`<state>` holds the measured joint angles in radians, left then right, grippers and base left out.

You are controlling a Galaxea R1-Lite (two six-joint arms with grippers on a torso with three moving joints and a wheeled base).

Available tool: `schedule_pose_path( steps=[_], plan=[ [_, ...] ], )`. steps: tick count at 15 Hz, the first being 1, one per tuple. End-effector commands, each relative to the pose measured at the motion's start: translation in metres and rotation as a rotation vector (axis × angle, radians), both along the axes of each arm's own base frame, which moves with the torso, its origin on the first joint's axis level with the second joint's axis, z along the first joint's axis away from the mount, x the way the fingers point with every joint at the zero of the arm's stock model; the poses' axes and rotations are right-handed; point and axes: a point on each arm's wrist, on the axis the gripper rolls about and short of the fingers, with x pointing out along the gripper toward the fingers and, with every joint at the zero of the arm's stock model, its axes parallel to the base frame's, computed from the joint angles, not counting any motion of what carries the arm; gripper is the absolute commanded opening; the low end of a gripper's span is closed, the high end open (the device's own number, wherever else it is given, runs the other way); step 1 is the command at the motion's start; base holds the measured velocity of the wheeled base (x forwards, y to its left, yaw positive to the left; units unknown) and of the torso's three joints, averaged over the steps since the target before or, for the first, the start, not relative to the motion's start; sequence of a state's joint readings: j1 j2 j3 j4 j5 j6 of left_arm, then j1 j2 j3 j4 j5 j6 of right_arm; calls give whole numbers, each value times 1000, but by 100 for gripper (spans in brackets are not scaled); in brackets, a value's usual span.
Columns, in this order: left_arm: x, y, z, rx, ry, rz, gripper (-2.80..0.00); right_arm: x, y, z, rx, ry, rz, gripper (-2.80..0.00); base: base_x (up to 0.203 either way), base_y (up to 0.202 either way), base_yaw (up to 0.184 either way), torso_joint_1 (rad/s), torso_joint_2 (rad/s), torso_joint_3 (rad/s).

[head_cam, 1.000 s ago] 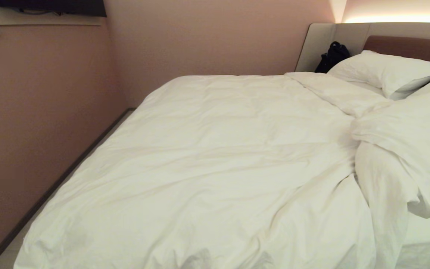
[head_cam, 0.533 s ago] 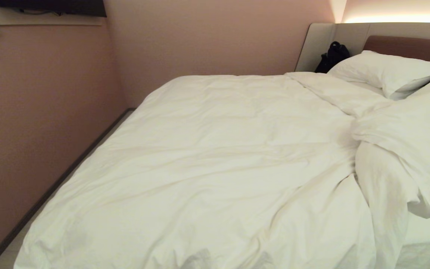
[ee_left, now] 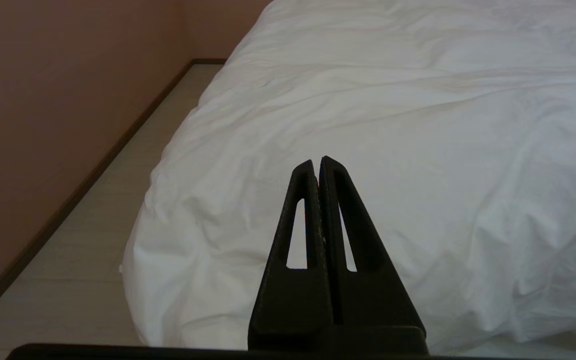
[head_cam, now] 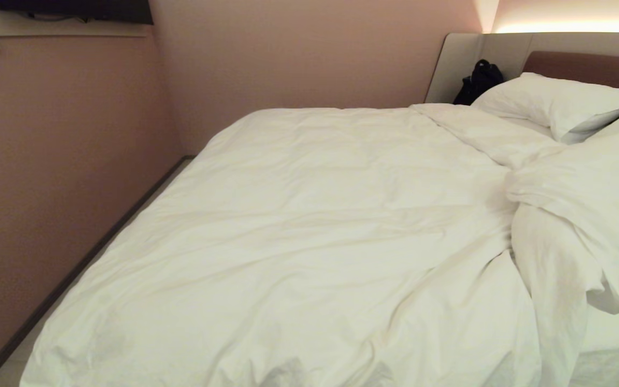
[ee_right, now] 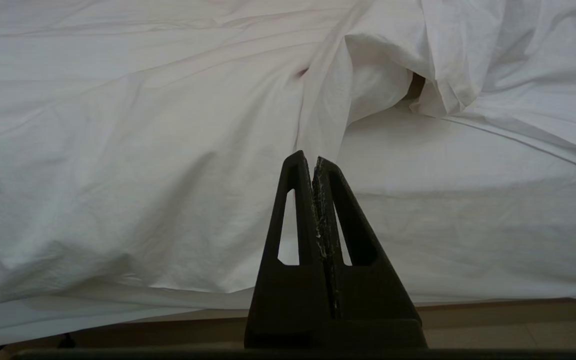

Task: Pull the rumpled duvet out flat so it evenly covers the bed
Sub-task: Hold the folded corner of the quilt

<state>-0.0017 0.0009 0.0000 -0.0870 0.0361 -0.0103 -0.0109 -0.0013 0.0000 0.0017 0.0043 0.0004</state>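
Observation:
The white duvet (head_cam: 309, 231) lies over most of the bed (head_cam: 618, 330), smooth on the left and bunched into a folded-back heap (head_cam: 573, 215) at the right, where the sheeted mattress shows. Neither arm appears in the head view. In the left wrist view my left gripper (ee_left: 316, 161) is shut and empty, held off the near left corner of the duvet (ee_left: 418, 150). In the right wrist view my right gripper (ee_right: 306, 157) is shut and empty, facing the bed's side below the duvet's turned-back fold (ee_right: 388, 65) and the bare sheet (ee_right: 468, 210).
A pink wall (head_cam: 46, 188) runs close along the bed's left side with a narrow strip of floor (ee_left: 93, 235). Two white pillows (head_cam: 551, 102) and a black bag (head_cam: 479, 80) sit by the grey and brown headboard (head_cam: 589, 64).

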Motion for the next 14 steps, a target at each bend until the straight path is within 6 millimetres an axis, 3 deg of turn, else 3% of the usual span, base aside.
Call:
schedule_pose_path(
  steps=[1,4,14],
  plan=[
    [0,0,-1,5,13,-14,-280,0,0,0,0,1,0,-280,0,0,0,0,0,0],
    [0,0,-11,22,103,-20,-280,0,0,0,0,1,0,-280,0,0,0,0,0,0],
    [0,0,-10,22,97,-18,-280,0,0,0,0,1,0,-280,0,0,0,0,0,0]
  ],
)
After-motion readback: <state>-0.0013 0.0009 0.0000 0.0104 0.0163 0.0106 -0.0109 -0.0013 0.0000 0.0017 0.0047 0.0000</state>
